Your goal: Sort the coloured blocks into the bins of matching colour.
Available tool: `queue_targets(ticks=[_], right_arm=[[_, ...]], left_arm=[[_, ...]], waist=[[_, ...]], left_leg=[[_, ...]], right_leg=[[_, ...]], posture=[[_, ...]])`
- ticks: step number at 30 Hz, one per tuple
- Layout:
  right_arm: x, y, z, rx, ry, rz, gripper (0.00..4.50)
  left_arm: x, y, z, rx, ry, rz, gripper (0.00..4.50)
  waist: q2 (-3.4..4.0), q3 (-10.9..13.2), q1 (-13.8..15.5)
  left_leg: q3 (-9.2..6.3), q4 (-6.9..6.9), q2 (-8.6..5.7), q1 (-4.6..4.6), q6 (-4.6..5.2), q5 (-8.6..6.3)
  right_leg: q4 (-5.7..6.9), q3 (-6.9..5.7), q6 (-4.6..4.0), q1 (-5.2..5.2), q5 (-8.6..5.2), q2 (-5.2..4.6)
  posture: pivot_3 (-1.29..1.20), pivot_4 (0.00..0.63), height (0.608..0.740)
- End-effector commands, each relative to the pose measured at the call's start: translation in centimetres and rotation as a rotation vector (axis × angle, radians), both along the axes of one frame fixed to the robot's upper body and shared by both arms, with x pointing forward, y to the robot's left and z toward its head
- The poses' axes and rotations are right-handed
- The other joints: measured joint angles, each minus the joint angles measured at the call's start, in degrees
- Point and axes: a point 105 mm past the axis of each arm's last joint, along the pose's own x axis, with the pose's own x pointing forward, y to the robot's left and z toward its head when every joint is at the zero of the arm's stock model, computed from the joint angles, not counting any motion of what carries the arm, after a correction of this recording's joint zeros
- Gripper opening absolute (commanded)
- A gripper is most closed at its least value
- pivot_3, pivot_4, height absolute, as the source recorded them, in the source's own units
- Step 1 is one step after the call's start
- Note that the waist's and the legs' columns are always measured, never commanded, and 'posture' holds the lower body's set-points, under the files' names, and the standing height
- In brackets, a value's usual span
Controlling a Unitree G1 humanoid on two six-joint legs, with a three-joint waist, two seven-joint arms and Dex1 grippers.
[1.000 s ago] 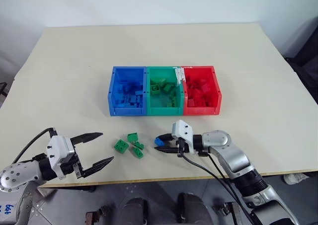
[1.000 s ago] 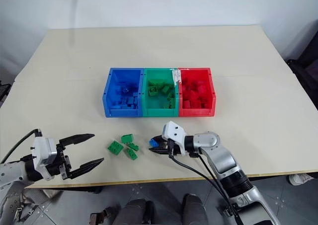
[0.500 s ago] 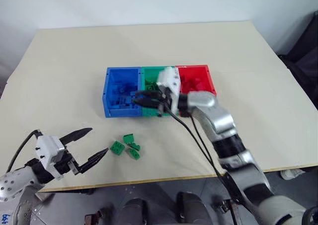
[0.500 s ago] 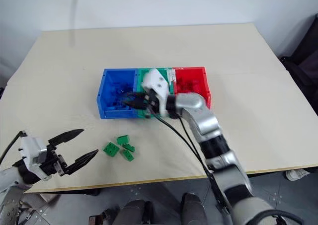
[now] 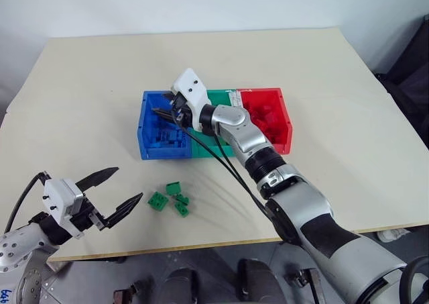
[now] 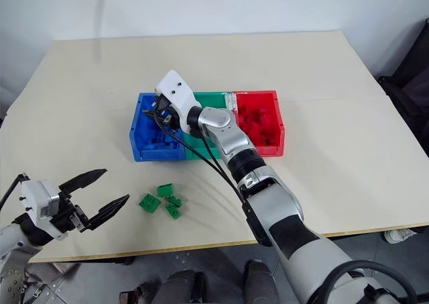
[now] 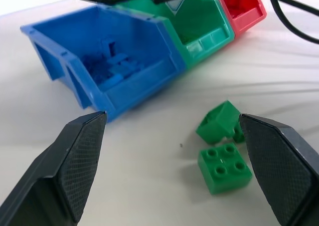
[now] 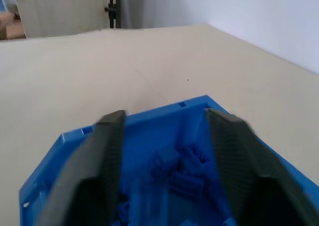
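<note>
The green blocks (image 5: 171, 198), small studded plastic bricks, lie in a loose cluster on the bare tabletop (image 5: 348, 143), in front of the bins and apart from them. Your left gripper (image 5: 115, 195) is the nearer hand: it hovers just beside the cluster, fingers spread wide and holding nothing, with the blocks ahead and toward its right finger in its wrist view. The nearest block (image 7: 224, 167) sits flat, studs up, squarish, so no long axis dictates the approach. Your right gripper (image 5: 163, 111) hangs over the blue bin (image 5: 149, 127), fingers parted and nothing between them, well apart from the cluster. The target green bin (image 5: 209, 147), a glossy rigid tray, is joined between the blue bin and the red bin (image 5: 284, 116).
</note>
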Motion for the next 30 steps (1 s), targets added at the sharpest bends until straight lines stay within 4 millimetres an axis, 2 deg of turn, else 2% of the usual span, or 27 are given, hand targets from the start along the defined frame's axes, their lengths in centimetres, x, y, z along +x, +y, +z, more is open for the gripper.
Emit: queue_targets(ticks=[1,3,6,8,12,13,15,16,18,20,23,27,30], right_arm=[[-2.6,-1.6,3.8,0.089,-0.186,0.164,3.77],[-3.2,-3.1,3.1,0.049,-0.188,0.210,4.45],[-4.0,-7.8,0.9,-0.029,-0.160,0.242,4.48],[-4.7,-9.7,0.4,-0.039,-0.154,0.256,4.48],[-6.7,-15.3,-2.4,-0.109,-0.121,0.275,4.48],[-7.1,-16.1,-2.8,-0.117,-0.119,0.276,4.48],[-9.0,-19.6,-5.7,-0.193,0.014,0.326,4.48],[-9.6,-21.1,-6.5,-0.214,0.021,0.306,4.48],[-10.1,-22.6,-7.1,-0.213,0.038,0.261,4.48],[-10.8,-24.6,-8.6,-0.290,0.072,0.222,4.48],[-11.0,-25.7,-8.9,-0.284,0.082,0.147,4.48],[-10.9,-26.0,-8.5,-0.261,0.058,0.084,4.48],[-11.0,-26.2,-8.2,-0.244,0.073,0.056,4.48]], left_arm=[[-0.1,-0.4,0.6,0.002,-0.001,-0.033,4.50],[0.1,-0.4,0.5,0.004,0.012,-0.043,4.50],[0.8,-0.3,0.4,0.016,0.022,-0.065,4.50],[1.1,-0.4,0.4,0.025,0.027,-0.084,4.50],[2.1,-0.1,-0.2,0.056,0.065,-0.105,4.50],[2.2,0.1,-0.3,0.064,0.073,-0.109,4.50],[2.8,0.6,-0.1,0.089,0.066,-0.120,4.50],[3.0,0.9,0.1,0.094,0.064,-0.130,4.50],[3.0,1.2,0.3,0.109,0.064,-0.147,4.50],[2.5,1.7,-0.3,0.174,0.095,-0.190,4.50],[2.0,1.3,-0.5,0.186,0.127,-0.258,4.50],[1.6,-1.5,-0.1,0.175,0.139,-0.385,4.50],[1.7,-4.0,-1.0,0.265,0.202,-0.455,4.50]], waist=[[0.00,0.00,0.05],[-0.01,-0.01,0.31],[-0.07,-0.04,1.16],[-0.08,-0.04,1.50],[-0.03,-0.01,1.68],[-0.03,-0.01,1.74],[-0.03,-0.01,1.94],[-0.03,-0.01,2.08],[-0.06,-0.01,2.12],[-0.07,-0.01,1.92],[-0.06,-0.01,1.87],[-0.06,-0.01,2.01],[-0.06,-0.01,2.58]], left_leg=[[-0.01,0.00,0.00,0.00,0.00,0.00],[-0.05,-0.01,-0.01,0.00,0.00,0.00],[-0.14,0.02,-0.04,0.00,0.04,-0.03],[-0.10,0.05,-0.06,0.00,0.06,-0.04],[-0.03,0.04,-0.02,-0.01,0.06,-0.04],[-0.01,0.03,0.01,0.00,0.04,-0.05],[0.06,0.03,0.05,0.02,0.02,-0.06],[0.07,0.03,0.05,0.02,0.02,-0.06],[0.08,0.04,0.05,0.01,0.03,-0.06],[0.16,0.04,0.03,0.01,0.04,-0.06],[0.43,0.05,0.13,0.10,0.03,-0.05],[0.60,0.07,0.24,0.15,0.00,-0.04],[0.55,0.10,0.22,0.14,0.00,-0.04]], right_leg=[[0.00,0.00,0.00,0.00,0.00,0.00],[0.00,0.01,0.00,0.01,0.00,0.00],[-0.03,-0.01,0.00,0.10,0.00,-0.03],[-0.12,0.00,0.01,0.15,0.00,-0.04],[-0.17,-0.01,0.01,0.11,0.01,0.00],[-0.17,-0.01,0.01,0.11,0.01,0.04],[-0.24,-0.03,0.01,0.13,0.01,0.09],[-0.24,-0.06,0.02,0.15,0.00,0.10],[-0.26,-0.08,0.02,0.16,0.01,0.08],[-0.31,-0.07,0.05,0.17,0.02,0.03],[-0.40,-0.05,0.07,0.17,0.03,0.05],[-0.40,-0.04,0.08,0.16,0.03,0.07],[-0.35,-0.01,0.09,0.17,0.04,0.03]], posture=[[0.00,0.150,0.740],[0.00,0.150,0.740],[0.00,0.150,0.740],[0.00,0.150,0.740],[0.00,0.150,0.740],[0.00,0.150,0.740],[0.00,0.150,0.740],[0.00,0.150,0.740],[0.00,0.150,0.740],[0.00,0.150,0.740],[0.00,0.150,0.740],[0.00,0.150,0.740],[0.00,0.150,0.740]])
